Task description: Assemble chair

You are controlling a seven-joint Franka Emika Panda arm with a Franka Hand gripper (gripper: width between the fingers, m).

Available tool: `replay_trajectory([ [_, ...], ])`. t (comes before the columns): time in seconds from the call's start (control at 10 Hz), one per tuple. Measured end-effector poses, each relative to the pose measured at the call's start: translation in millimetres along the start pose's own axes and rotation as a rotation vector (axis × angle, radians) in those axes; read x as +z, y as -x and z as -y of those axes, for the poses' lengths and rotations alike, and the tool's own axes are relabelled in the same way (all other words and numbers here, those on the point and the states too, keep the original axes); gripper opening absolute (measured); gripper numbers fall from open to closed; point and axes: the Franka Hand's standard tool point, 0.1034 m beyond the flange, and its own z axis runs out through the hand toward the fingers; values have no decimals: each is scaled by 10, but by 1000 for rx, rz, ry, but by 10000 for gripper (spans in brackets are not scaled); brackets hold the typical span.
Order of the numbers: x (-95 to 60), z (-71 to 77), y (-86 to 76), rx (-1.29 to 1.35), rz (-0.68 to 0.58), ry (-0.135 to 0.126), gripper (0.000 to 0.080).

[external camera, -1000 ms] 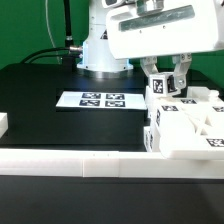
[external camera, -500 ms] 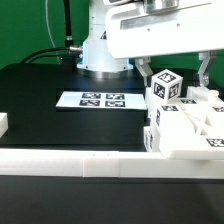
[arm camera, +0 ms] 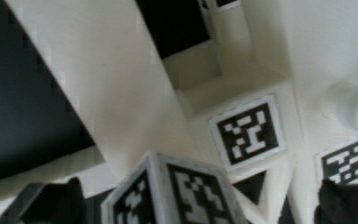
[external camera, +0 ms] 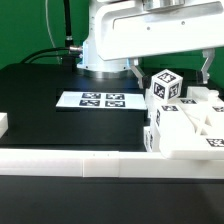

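1. Since the parts of the chair point(external camera: 190, 125) are blocky matte white plastic, they are judged to be stiff, light and not fragile. The smooth faces may be a little slippery, so a part is best taken by two flat opposite sides, not by its edges.
2. The chair is found at the exterior view's right on the black table point(external camera: 40, 100), just behind the border wall point(external camera: 80, 160) and near the marker board point(external camera: 100, 100). A tagged post point(external camera: 167, 86) stands up from the top of the cluster.
3. The gripper point(external camera: 171, 74) is held wide open over the cluster, with one finger on each side of the post. Nothing is gripped, and a gap is seen on both sides.
4. The place of the chair on the table is shown only by the exterior view.
5. In the wrist view the marker tags point(arm camera: 247, 132) and slanted white faces are seen from close. The picture is blurred, so it cannot be told which part is which.
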Motion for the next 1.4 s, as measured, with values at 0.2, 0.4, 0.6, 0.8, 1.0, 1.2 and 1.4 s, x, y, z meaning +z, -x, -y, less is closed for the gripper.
replay_trajectory([
  [0.2,10,-86,-29,-179,2,1,648],
  [0.4,11,-122,-35,-274,3,3,648],
  [0.6,4,-77,-12,-266,28,-3,648],
  [0.8,-7,-48,27,-258,77,-15,648],
  [1.0,2,-15,88,-262,234,-23,648],
  [1.2,-4,15,154,-266,421,-34,648],
  [1.4,-3,2,87,-267,459,-43,648],
])
